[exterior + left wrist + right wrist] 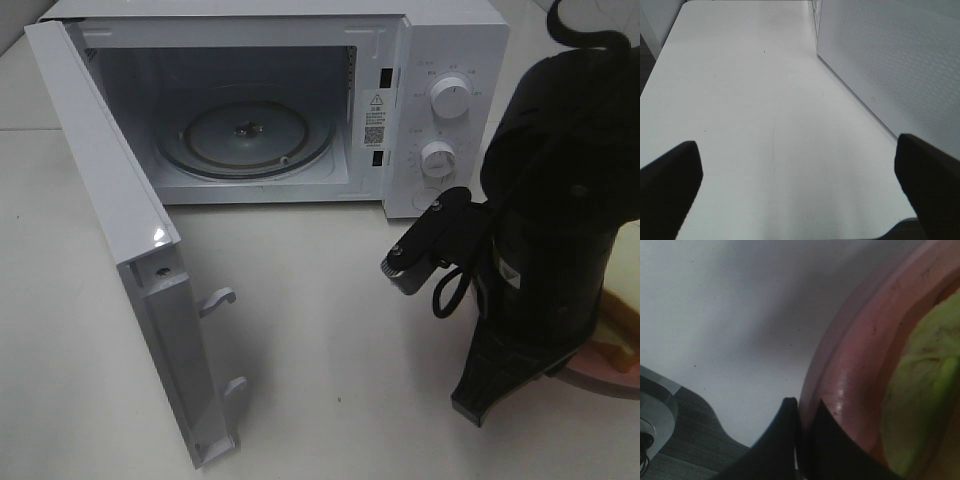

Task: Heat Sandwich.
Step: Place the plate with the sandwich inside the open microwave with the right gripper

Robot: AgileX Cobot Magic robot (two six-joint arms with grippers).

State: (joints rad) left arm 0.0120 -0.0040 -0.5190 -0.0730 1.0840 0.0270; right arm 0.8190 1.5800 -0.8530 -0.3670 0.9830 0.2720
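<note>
The sandwich [621, 318] lies on a round pink plate [600, 380] at the table's right edge, mostly hidden behind my right arm [550, 220]. In the right wrist view its pale green filling [920, 390] shows inside the plate's rim [855, 365]. My right gripper [802, 406] is pinched shut on that rim. In the exterior view this gripper is hidden under the arm. My left gripper [797, 147] is open and empty, low over the bare table beside the microwave door [890, 60]. It is out of the exterior view.
The white microwave [440, 60] stands at the back, its door [110, 200] swung fully open toward the front left. The glass turntable [245, 135] inside carries nothing. Two knobs [450, 98] are on its right panel.
</note>
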